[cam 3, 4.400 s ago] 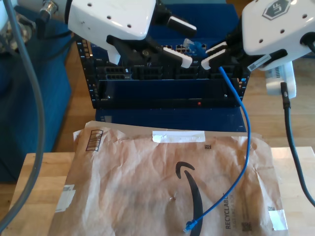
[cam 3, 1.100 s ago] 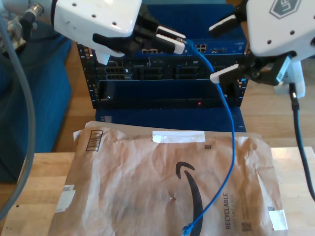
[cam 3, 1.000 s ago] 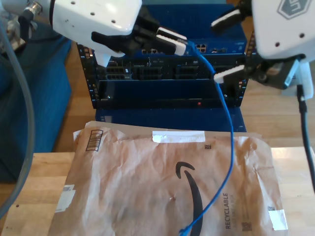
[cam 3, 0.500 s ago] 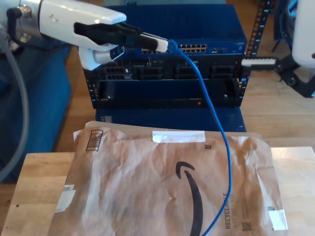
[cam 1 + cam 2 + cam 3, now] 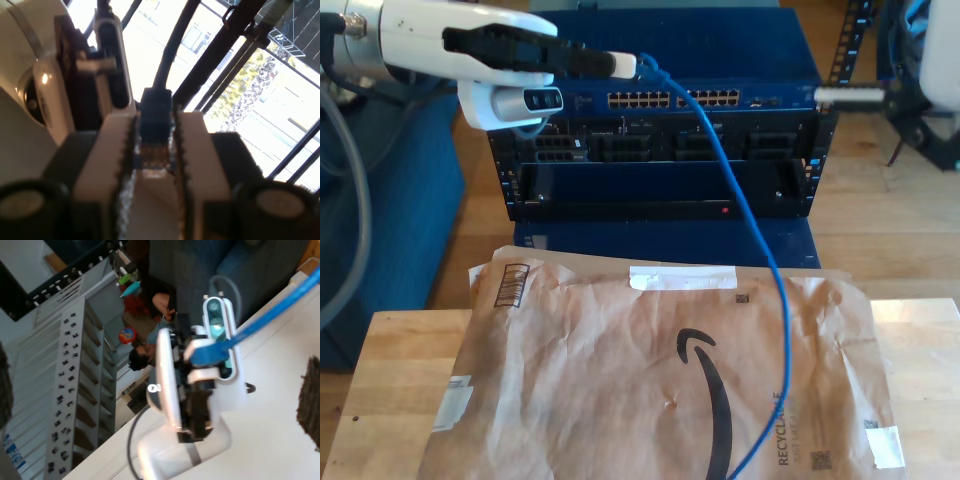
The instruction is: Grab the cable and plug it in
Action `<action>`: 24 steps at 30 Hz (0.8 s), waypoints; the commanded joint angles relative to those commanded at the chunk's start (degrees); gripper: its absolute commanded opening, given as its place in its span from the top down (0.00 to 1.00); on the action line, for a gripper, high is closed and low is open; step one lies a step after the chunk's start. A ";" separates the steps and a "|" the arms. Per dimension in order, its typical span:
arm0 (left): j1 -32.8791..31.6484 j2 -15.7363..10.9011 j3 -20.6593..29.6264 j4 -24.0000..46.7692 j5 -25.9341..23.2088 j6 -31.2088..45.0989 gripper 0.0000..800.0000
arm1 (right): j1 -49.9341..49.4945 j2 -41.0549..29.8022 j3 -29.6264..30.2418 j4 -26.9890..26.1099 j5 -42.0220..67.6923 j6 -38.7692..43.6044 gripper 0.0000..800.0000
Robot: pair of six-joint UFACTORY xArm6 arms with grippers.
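Observation:
The blue cable (image 5: 745, 205) hangs in a long curve from my first gripper (image 5: 638, 66) down past the exterior view's bottom edge. That gripper, at the exterior view's upper left, is shut on the cable's plug (image 5: 154, 150), which sits squeezed between its white ridged fingers (image 5: 116, 150). The second wrist view sees this same gripper (image 5: 200, 365) from a distance, with the cable (image 5: 270, 320) leading away from it. One white finger (image 5: 848, 95) of my second gripper shows at the exterior view's right edge. Its dark pads (image 5: 309, 405) stand wide apart with nothing between them.
A dark blue equipment rack (image 5: 660, 150) stands behind the table, with a row of network ports (image 5: 675, 100) along its top unit. A crumpled brown paper mailer (image 5: 620, 370) covers most of the wooden table (image 5: 390, 380). A blue couch (image 5: 380, 200) fills the exterior view's left.
My first gripper has carried the plug up and toward the exterior view's left, in front of the port row. My second gripper let the cable go and withdrew to the right; the cable's free end slid out of view.

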 joint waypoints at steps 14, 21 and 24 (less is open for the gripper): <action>2.90 5.10 0.00 -6.86 5.54 -4.57 0.99 | 2.11 2.64 -2.55 9.41 -2.11 -9.58 0.03; 2.90 5.19 0.00 -6.86 5.63 -5.36 0.99 | 13.10 9.76 -2.46 9.58 -4.04 -13.89 0.02; 2.90 5.19 0.00 -6.95 5.63 -5.36 0.99 | 19.60 12.40 -2.29 9.05 -9.41 -14.77 0.02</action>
